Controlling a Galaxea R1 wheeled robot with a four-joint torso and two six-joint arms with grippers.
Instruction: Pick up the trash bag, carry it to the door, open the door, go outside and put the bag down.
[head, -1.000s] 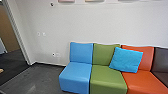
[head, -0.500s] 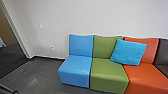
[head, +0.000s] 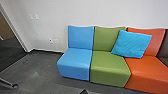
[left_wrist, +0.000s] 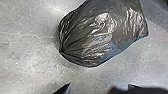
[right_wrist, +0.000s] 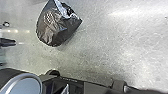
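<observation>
A dark, shiny trash bag (left_wrist: 107, 32) lies on the grey floor in the left wrist view, its gathered neck drawn to a point. My left gripper (left_wrist: 99, 88) is open, its two dark tips wide apart with bare floor between them, and it is not touching the bag. In the right wrist view the same kind of dark bag (right_wrist: 56, 27) rests on the floor, away from the robot's dark body parts.
Joined blue (head: 75, 62), green (head: 110, 68) and orange (head: 147, 72) seats stand along the wall, with a blue cushion (head: 132, 43) on them. A doorway frame (head: 15, 30) is at left; a wheeled metal leg (head: 7, 82) stands low at left.
The head camera's view has tipped downward: the seats show higher and more floor appears. A wheeled leg at left and a small dark tip at the bottom edge have come into view.
</observation>
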